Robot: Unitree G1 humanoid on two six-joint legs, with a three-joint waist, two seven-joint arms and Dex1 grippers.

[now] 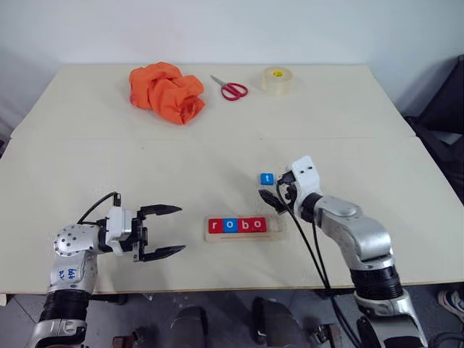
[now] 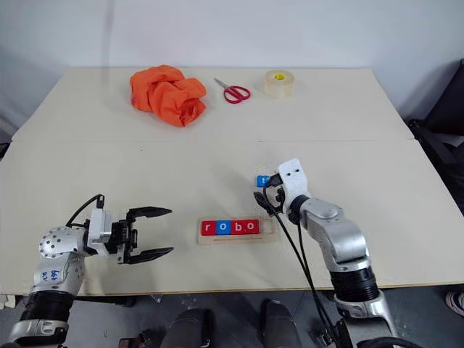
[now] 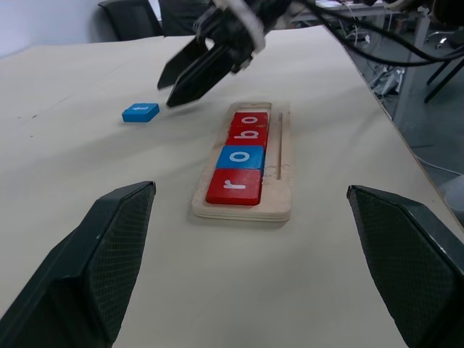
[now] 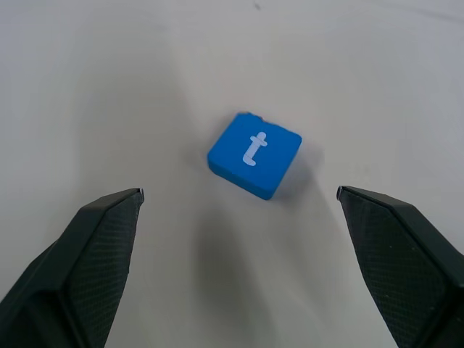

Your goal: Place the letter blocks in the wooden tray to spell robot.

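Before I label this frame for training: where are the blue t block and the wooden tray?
blue t block (image 4: 254, 154), right wrist view, on its top face.
wooden tray (image 3: 283, 176), left wrist view, on its bare rim.

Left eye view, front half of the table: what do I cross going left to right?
Left gripper, open → wooden tray holding r, o, b, o → blue t block loose on the table → right gripper, open beside it.

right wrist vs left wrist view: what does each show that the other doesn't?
Right wrist view: the white t on the blue block, lying flat between the open right gripper fingers, untouched.
Left wrist view: the wooden tray holding r, o, b, o, with its far slot bare, framed by the open left gripper fingers.
Both: the blue block on the table and the right gripper.
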